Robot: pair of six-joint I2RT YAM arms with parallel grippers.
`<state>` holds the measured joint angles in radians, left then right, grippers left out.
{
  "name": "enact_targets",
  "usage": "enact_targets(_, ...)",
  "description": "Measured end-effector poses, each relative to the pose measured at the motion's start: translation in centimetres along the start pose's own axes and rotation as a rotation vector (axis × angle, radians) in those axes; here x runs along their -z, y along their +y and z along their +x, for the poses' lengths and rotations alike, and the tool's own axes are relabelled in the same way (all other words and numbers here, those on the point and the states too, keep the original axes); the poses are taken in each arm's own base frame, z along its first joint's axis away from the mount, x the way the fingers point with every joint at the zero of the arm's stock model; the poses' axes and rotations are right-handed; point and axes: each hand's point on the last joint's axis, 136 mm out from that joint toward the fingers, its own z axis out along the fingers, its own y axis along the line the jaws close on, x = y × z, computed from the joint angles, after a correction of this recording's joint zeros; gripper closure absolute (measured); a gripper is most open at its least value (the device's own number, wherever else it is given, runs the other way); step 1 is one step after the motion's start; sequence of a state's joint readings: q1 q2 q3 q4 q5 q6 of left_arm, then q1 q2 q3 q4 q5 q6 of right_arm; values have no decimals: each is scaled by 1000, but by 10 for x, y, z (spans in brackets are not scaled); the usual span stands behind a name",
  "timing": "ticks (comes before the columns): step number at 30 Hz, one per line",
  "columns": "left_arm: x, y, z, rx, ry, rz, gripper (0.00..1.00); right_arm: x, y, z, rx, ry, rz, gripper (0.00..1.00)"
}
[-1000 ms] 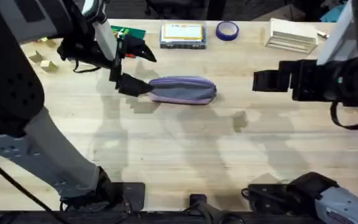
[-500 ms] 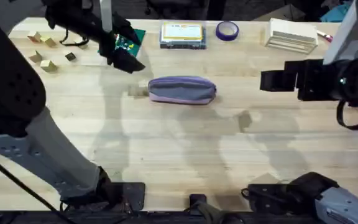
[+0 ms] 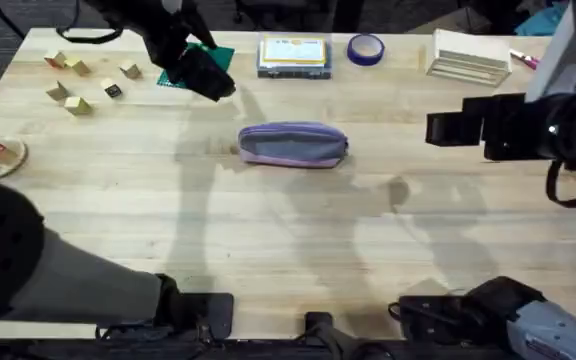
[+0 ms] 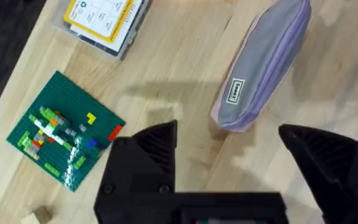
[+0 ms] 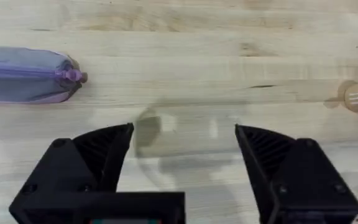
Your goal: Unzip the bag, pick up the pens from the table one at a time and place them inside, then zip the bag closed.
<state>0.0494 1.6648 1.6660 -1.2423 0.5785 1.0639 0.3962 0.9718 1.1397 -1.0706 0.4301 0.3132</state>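
Judging step: the zip on the bag point(image 3: 293, 144) looks shut along its whole length, and no pen lies loose on the desk point(image 3: 288, 240) as far as I can see, save a pen-like thing by the white box at the far right, so I take this for the closing stretch, both arms drawn off with nothing left but a check.
Left hand: the left hand point(image 3: 200, 72) hangs above the far left part of the desk, beside a green brick plate point(image 4: 64, 138), fingers spread and holding nothing; the bag lies apart from it, toward the middle.
Bag position: flat on its side near the middle of the desk, long axis across, grey panel up in the left wrist view, a small label near one end.
Bag contents: closed, so I cannot see inside; whether the 2 pens are in it is a guess from their absence near the bag.
Zip pull: the pull point(image 5: 73, 76) sits at the bag's right end in the right wrist view, pressed to the end of the track.
Clear box: a clear box with a yellow label point(image 3: 294, 56) stands at the far edge behind the bag, lid on, contents unreadable.
Right hand: the right hand point(image 3: 446, 128) hovers well to the right of the bag, fingers apart, empty.
Next move: if the zip proves not fully home, 1 hand must pin the bag while the other tugs the pull.
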Motion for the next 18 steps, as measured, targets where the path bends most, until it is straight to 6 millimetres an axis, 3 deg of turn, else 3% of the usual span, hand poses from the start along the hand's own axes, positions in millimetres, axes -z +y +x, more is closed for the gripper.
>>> enact_targets(7,17,-9,-7,76,-17,-27,5,0,0,0,0,0,0,4)
enact_targets(15,45,-35,-15,91,-34,-53,5,0,0,-1,-2,-5,-2,4)
enact_targets(18,46,-42,-10,97,-29,-52,5,0,2,-5,-9,-22,-8,4)
